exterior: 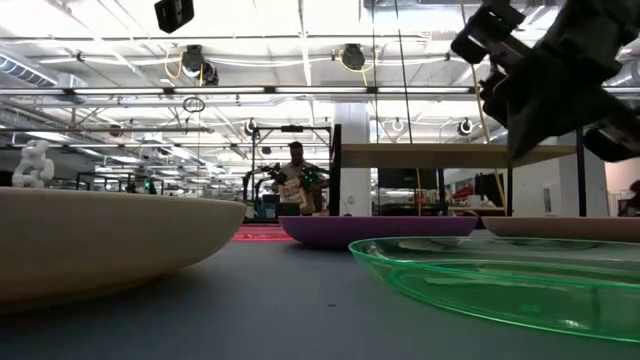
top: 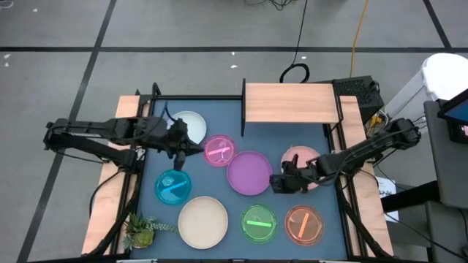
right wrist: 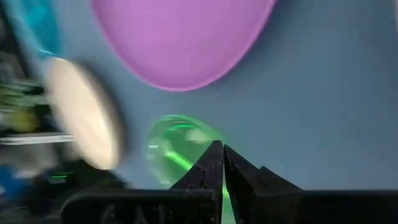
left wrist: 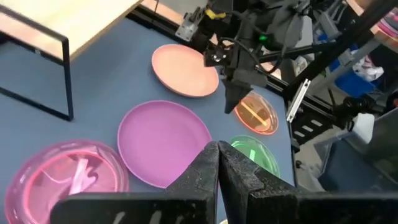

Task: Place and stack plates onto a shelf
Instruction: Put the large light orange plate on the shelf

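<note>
The high view showed the empty shelf [top: 291,102]. The left end effector [top: 180,150] hovered beside the pink plate [top: 220,150], the right end effector [top: 278,183] beside the purple plate [top: 250,172]; both had fingers together.

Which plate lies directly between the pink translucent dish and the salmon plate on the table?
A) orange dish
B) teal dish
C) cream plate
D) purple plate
D: in the high view the purple plate sits on the blue mat with the pink translucent dish on one side and the salmon plate, partly under the right arm, on the other.
</note>
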`<move>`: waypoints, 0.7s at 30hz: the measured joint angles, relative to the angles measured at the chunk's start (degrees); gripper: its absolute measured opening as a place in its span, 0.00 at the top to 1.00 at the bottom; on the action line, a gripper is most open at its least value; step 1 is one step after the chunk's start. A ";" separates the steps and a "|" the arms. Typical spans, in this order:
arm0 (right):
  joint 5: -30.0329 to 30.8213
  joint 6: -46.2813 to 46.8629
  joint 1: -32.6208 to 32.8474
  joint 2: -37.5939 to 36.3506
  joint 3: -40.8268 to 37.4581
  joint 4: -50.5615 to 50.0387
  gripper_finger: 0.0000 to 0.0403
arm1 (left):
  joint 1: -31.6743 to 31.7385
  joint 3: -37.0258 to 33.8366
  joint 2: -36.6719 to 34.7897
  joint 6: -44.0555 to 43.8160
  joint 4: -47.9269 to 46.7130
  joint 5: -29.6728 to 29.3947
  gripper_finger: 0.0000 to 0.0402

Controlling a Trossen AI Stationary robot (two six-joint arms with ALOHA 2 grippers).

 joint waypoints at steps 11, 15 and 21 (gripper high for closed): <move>1.69 4.34 1.87 -3.52 -1.90 -0.73 1.00 | -2.76 0.00 -0.10 -3.37 -0.16 0.02 0.96; 0.10 2.55 1.80 -6.68 0.23 -12.23 1.00 | -3.53 0.00 -0.08 -3.35 -0.62 -0.01 0.96; -2.64 -3.22 0.96 -9.32 6.41 -32.23 1.00 | -3.60 -0.02 -0.08 -2.19 -1.22 -0.20 0.96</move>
